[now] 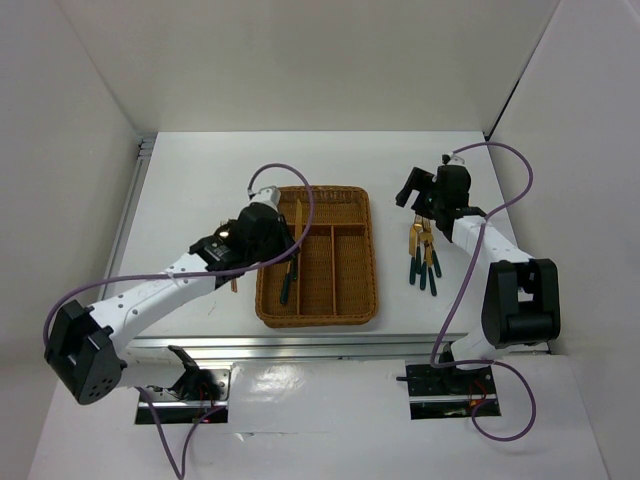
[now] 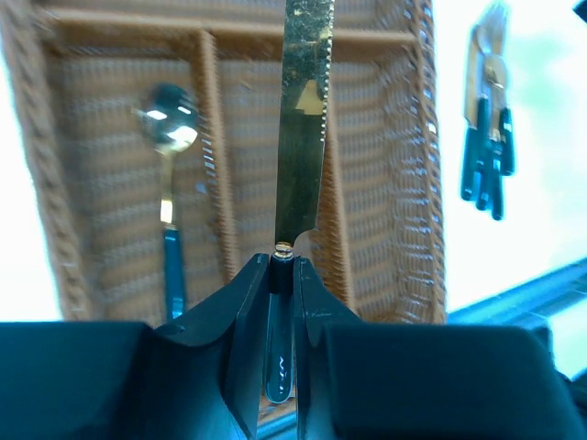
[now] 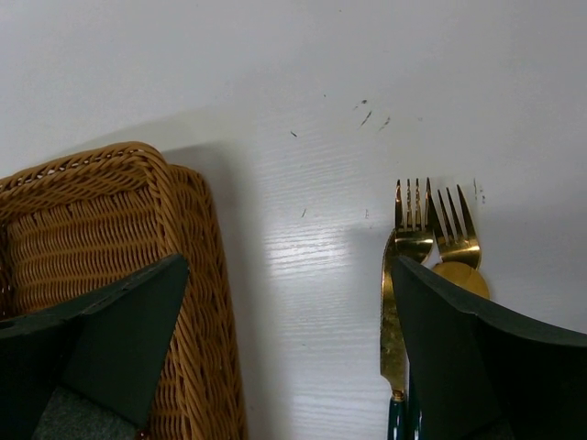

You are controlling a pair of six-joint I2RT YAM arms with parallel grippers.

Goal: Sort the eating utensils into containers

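Note:
The brown wicker tray (image 1: pixel 356 262) lies mid-table. My left gripper (image 1: pixel 284 243) is shut on the dark green handle of a knife (image 2: pixel 303 137). Its gold blade (image 1: pixel 297 216) points to the far end, above the tray's left part and roughly over a divider. A spoon (image 2: pixel 167 128) lies in the left long slot; its handle (image 1: pixel 289 287) shows in the top view. Several forks and knives lie in a pile (image 1: pixel 422 256) right of the tray. My right gripper (image 1: pixel 418 195) is open and empty above the bare table between the tray corner (image 3: pixel 101 220) and the pile's forks (image 3: pixel 413 225).
Some copper-brown cutlery (image 1: pixel 234 284) lies on the table left of the tray, partly under my left arm. White walls enclose the table on the left, back and right. The pile also shows at the right in the left wrist view (image 2: pixel 486 156).

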